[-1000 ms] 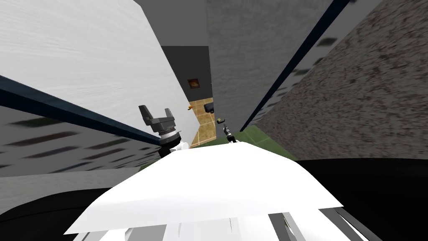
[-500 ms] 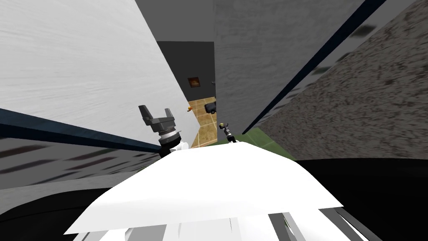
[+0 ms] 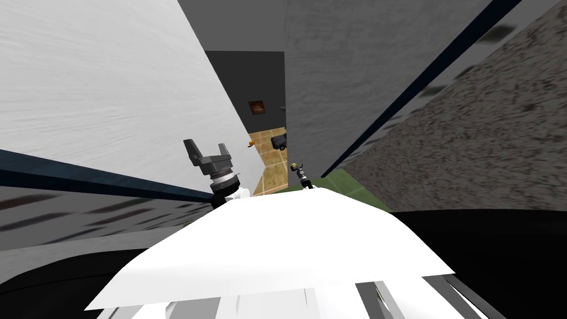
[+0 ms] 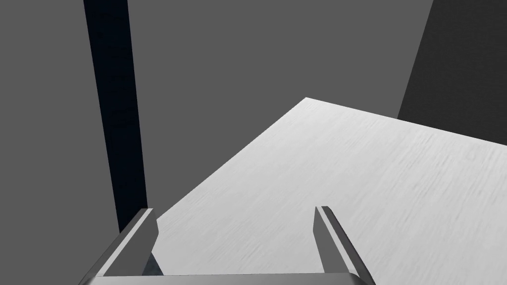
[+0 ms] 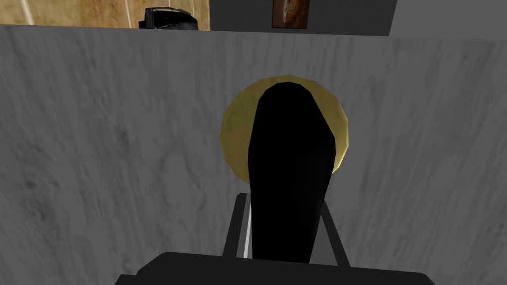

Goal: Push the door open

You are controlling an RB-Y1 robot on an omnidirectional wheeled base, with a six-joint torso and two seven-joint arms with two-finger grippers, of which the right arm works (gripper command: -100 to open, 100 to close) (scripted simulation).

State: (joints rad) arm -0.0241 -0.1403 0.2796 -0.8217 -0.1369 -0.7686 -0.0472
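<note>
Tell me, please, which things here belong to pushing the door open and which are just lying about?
For the job:
grey door; black handle on its yellow round plate; right gripper, shut on the handle.

Just about:
left gripper, open, by a white surface; framed picture; dark object on the tan tiled floor.

The grey slab door [image 3: 332, 83] stands ahead to my right, the white flat panel [image 3: 111, 83] to my left, with the tan tiled floor [image 3: 271, 163] between and beyond them. On the door, the black lever handle [image 5: 289, 173] fronts the round brass plate [image 5: 232, 128], clamped within my right gripper [image 5: 284, 200]. My left gripper [image 3: 207, 150] is beside the panel.
</note>
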